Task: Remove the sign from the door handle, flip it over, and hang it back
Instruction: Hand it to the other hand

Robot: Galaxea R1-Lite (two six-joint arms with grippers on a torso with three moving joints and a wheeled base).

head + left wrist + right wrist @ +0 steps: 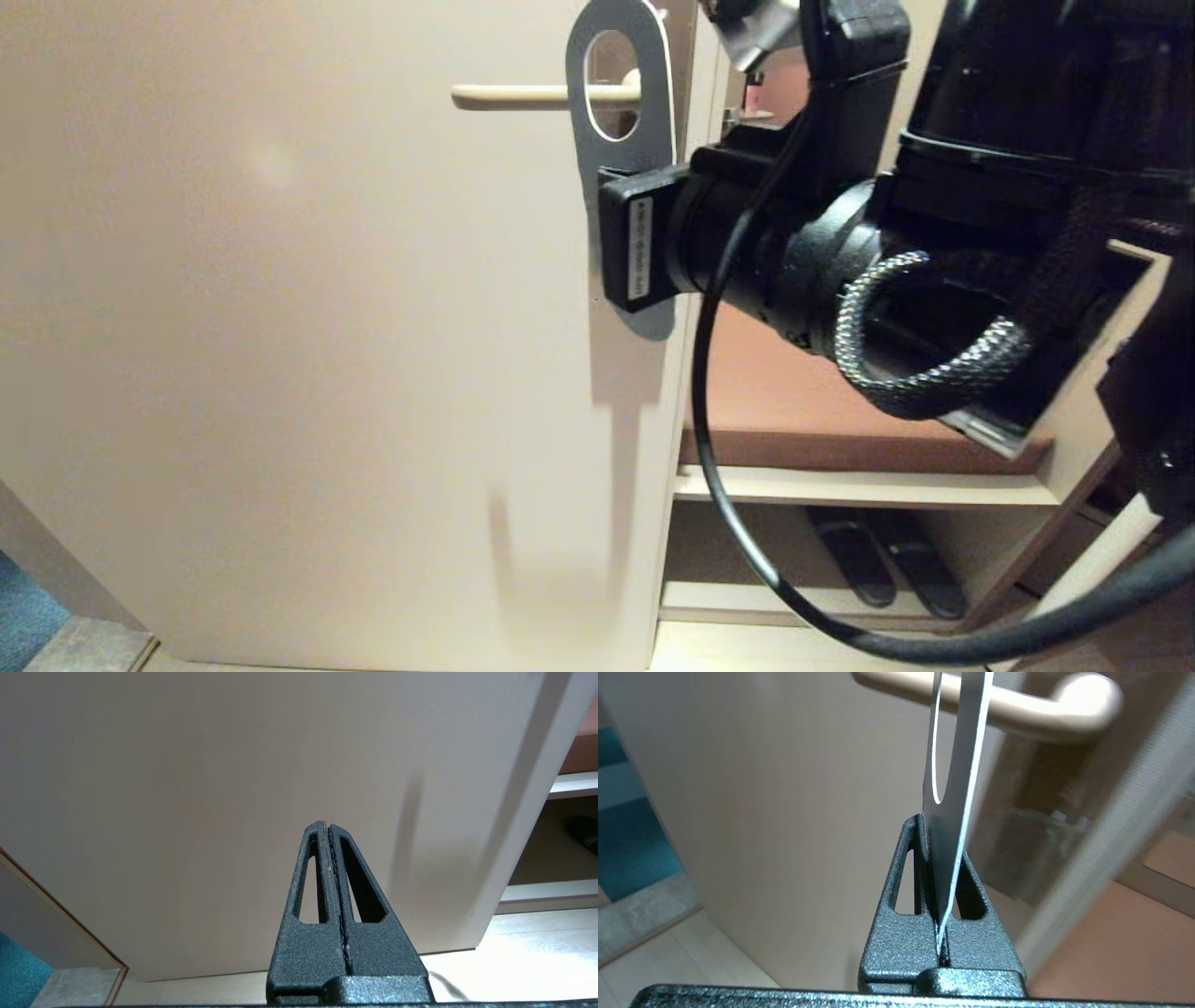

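Note:
The sign (624, 157), a rounded card with a large oval hole, shows a pale grey face in the head view. The cream door handle (513, 96) is seen behind it, through that hole. My right arm reaches in from the right, and its wrist block covers the sign's lower half. In the right wrist view the right gripper (941, 840) is shut on the sign (959, 765), which stands edge-on between the fingers. The door handle (1045, 711) crosses above it. My left gripper (327, 826) is shut and empty, low in front of the door.
The beige door (280, 327) fills the left and middle. Right of its edge stands an open shelf unit (840, 485) with dark slippers (887, 560) on a low shelf. A black cable (709, 420) loops down from the right arm. Blue carpet (28, 607) lies at the lower left.

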